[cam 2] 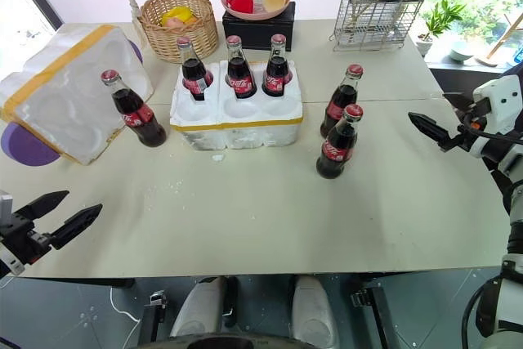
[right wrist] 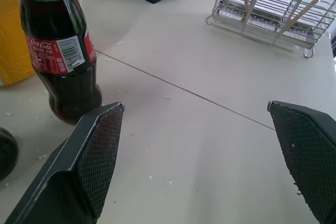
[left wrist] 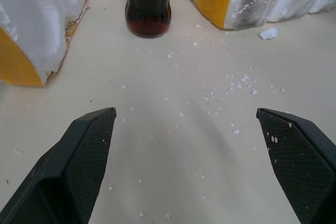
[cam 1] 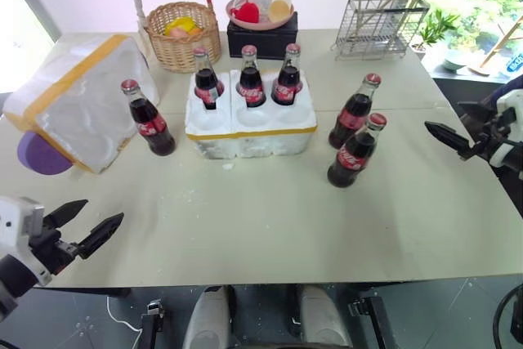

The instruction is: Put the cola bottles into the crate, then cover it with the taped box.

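Left eye view: blocky styrofoam crate [cam 1: 249,130], glossy glass cola bottles [cam 1: 251,77].

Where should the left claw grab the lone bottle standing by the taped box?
Take the bottle at its wide labelled body, below the neck. It stands upright, leaning slightly, so come in level from the near side, where the open left claw already is. The taped box crowds its far-left side and the crate sits to its right.

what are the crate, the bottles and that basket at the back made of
Crate: looks like white styrofoam, matte and grainy, with crumbs shed on the table; a glossy yellow tape band at its rim.
Cola bottles: apparently clear glass, shiny with highlights; red caps, probably metal.
Basket: woven wicker or similar, tan, visible weave.
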Controlling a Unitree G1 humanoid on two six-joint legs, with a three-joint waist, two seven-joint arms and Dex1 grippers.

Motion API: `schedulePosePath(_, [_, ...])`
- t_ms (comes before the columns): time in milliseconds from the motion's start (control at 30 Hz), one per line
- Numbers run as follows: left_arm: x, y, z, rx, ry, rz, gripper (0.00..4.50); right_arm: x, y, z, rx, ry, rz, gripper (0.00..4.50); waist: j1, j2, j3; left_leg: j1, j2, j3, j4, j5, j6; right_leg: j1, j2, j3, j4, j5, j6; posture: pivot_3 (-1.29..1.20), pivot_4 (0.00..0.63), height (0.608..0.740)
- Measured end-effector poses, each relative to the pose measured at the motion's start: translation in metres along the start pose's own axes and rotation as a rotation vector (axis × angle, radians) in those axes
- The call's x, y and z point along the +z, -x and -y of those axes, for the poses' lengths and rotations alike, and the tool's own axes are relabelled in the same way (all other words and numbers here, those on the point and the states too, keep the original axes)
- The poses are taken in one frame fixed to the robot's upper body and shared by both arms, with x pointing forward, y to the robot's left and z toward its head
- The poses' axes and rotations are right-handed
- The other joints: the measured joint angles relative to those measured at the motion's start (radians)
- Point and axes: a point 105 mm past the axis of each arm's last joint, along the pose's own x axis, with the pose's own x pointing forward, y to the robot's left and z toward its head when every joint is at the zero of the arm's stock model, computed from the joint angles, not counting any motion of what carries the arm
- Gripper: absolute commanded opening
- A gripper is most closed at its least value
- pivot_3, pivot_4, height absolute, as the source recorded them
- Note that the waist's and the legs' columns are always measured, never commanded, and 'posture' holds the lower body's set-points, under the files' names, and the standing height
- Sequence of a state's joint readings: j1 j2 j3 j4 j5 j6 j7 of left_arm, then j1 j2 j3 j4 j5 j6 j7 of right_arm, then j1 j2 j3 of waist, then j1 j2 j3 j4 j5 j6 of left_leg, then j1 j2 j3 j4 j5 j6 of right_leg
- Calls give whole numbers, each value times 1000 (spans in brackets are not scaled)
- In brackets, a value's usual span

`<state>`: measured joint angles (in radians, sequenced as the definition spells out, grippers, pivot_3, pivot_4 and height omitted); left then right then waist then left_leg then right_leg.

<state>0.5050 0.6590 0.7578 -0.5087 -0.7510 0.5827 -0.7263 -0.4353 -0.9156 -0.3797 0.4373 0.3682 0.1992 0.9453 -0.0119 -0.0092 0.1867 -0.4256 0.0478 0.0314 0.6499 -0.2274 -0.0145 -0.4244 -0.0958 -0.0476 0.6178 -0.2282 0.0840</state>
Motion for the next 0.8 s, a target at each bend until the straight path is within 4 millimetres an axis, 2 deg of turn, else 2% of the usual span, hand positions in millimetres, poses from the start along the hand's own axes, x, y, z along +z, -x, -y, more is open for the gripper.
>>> schedulePosePath(400, [6, -8, -3, -6, 61, 31, 4480, 3, 0, 1, -12, -14, 9, 4500, 0, 0, 0, 0, 0, 2, 0, 0, 0, -1, 1, 2, 1, 0, 0, 0, 150, 740])
schedulePosePath(600, [27, -16, -8, -3, 18, 100, 4480, 11, 8, -5, 85, -23, -11, 4500, 2, 0, 0, 0, 0, 2, 0, 0, 0, -1, 1, 3, 1, 0, 0, 0, 150, 740])
schedulePosePath(667, [37, -21, -8, -6, 4, 136, 4480, 26, 12, -6, 135, -48, -2, 4500, 1, 1, 0, 1, 0, 3, 0, 0, 0, -1, 1, 4, 1, 0, 0, 0, 150, 740])
schedulePosePath(800, [51, -39, 0, -36, -12, 186, 4480, 89, 26, -28, 346, -44, 83, 4500, 1, 2, 1, 1, 1, 4, -1, 0, 0, -2, 2, 6, 3, 0, 0, 0, 150, 740])
